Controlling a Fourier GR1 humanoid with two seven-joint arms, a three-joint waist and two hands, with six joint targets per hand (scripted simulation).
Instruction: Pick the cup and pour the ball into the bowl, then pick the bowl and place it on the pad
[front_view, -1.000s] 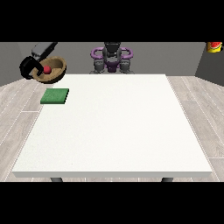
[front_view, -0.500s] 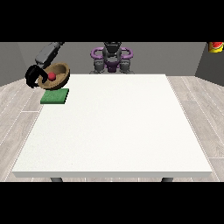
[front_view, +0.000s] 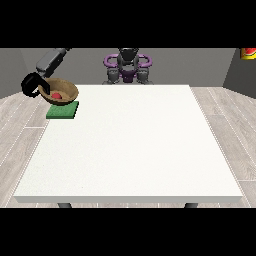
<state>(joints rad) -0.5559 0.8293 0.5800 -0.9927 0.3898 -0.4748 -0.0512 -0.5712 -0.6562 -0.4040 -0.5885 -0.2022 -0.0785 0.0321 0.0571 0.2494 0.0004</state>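
Observation:
A brown wooden bowl (front_view: 61, 92) with a red ball (front_view: 57, 94) inside is held at the table's far left corner. The black hand at the view's left (front_view: 32, 85) grips the bowl's left rim, its arm stretching out from the robot. The bowl is tilted down to the right, just over the far edge of the green pad (front_view: 63, 111); I cannot tell whether it touches the pad. The cup is partly visible. The other hand does not show.
The white table (front_view: 130, 150) spreads wide towards the camera. The robot's torso (front_view: 127, 65) stands behind the far edge. The red and yellow cup (front_view: 248, 53) shows at the top right corner, off the table.
The hand at the view's left has carried the bowl with the ball rightwards and down, from beyond the table's left corner to just over the green pad.

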